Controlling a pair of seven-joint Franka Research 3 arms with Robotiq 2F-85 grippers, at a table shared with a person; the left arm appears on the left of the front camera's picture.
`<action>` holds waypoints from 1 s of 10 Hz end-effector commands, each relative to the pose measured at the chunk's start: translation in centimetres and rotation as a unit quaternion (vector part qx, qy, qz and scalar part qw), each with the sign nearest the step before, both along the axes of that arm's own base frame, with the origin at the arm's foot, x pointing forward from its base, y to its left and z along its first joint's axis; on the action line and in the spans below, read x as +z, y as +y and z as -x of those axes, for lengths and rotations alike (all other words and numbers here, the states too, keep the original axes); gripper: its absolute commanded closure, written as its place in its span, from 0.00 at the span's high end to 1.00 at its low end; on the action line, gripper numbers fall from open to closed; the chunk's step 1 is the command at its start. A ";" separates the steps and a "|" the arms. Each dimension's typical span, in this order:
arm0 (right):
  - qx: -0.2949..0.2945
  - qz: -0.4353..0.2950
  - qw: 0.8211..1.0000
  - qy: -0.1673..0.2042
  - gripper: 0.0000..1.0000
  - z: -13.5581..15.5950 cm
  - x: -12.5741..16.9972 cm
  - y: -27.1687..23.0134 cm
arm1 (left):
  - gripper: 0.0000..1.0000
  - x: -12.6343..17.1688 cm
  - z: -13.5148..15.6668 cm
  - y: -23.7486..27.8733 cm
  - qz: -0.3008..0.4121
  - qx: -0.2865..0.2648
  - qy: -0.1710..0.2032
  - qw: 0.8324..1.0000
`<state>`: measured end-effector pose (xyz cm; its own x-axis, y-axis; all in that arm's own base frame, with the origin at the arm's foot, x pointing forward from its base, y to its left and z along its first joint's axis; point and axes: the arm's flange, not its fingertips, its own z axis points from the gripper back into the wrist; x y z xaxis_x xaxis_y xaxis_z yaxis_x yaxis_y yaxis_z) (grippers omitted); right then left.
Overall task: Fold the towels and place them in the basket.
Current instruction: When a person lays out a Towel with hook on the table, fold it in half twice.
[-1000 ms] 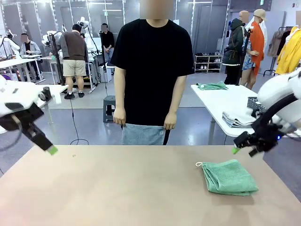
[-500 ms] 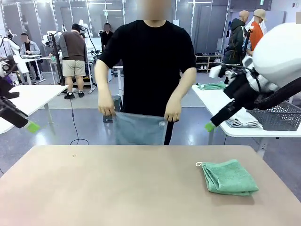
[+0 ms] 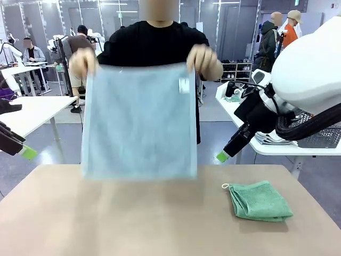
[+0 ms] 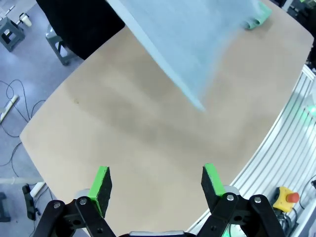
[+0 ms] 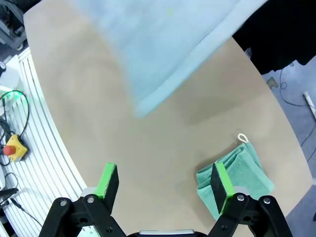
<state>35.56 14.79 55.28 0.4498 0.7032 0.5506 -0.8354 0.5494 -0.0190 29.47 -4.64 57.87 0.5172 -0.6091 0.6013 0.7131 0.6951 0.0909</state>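
Here, left fingers (image 4: 102,183) and right fingers (image 5: 109,180) spread, mint towel (image 3: 260,200) near right, blue towel (image 3: 139,120) between.

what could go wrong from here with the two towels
1. The person's hands hold the blue-grey towel spread above the table; a gripper reaching in now might meet them.
2. The open right gripper hangs near the folded green towel and could snag it, undoing the fold.
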 end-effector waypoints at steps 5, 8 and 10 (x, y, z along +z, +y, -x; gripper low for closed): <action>0.004 0.000 1.000 -0.001 0.94 0.0 0.6 0.1 | 0.92 -0.5 -0.2 -0.2 -0.008 0.000 0.006 1.000; 0.004 0.000 1.000 -0.001 0.94 0.0 0.6 0.1 | 0.92 -0.5 -0.2 -0.2 -0.008 0.000 0.006 1.000; 0.004 0.000 1.000 -0.001 0.94 0.0 0.6 0.1 | 0.92 -0.5 -0.2 -0.2 -0.008 0.000 0.006 1.000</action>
